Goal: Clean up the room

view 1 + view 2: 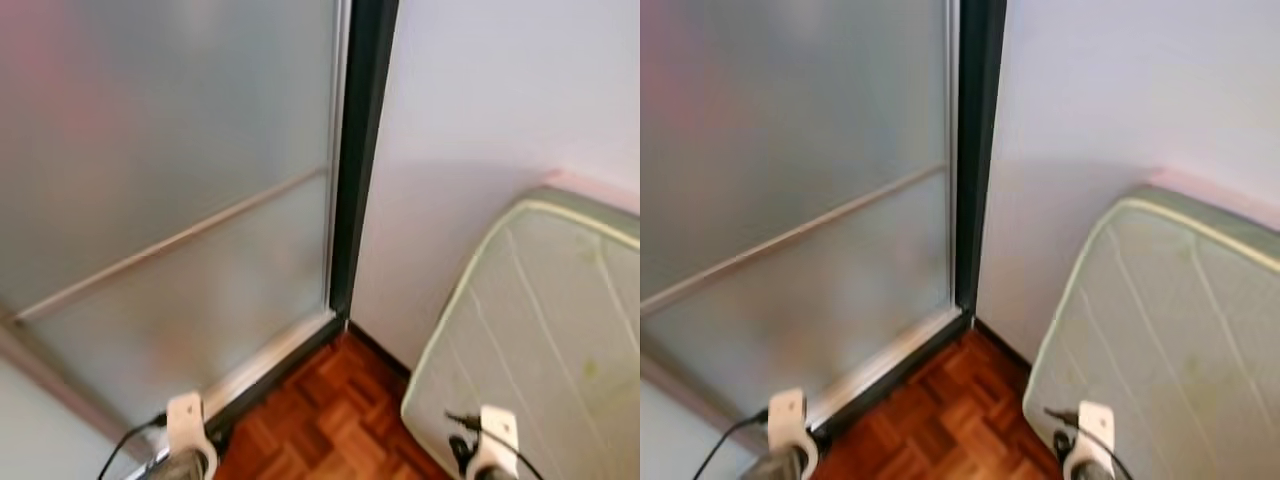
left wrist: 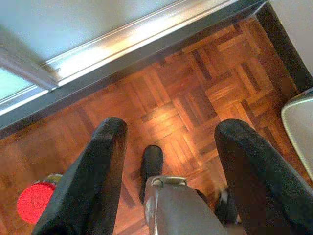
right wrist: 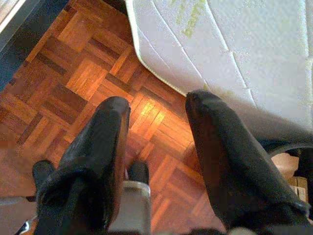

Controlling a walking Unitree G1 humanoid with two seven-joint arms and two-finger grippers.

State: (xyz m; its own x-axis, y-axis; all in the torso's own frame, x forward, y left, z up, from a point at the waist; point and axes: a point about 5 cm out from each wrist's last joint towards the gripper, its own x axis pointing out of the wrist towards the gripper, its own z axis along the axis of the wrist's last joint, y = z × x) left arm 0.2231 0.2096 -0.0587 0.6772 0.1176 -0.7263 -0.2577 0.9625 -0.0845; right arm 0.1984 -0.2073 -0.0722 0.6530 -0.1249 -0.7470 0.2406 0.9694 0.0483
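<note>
Search/transit step, nothing held: left gripper point(image 2: 168, 137) & right gripper point(image 3: 156, 112) hang w/ jaws apart over parquet floor point(image 1: 330, 410), facing corner btwn frosted door point(image 1: 160, 200) & mattress point(image 1: 540, 330); red object point(image 2: 34, 200) on floor near left gripper — prob. turn, locate clutter next.

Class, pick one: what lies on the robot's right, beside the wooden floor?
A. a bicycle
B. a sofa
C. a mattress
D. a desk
C: a pale quilted mattress with green edging lies at the right, beside the wooden floor.
</note>
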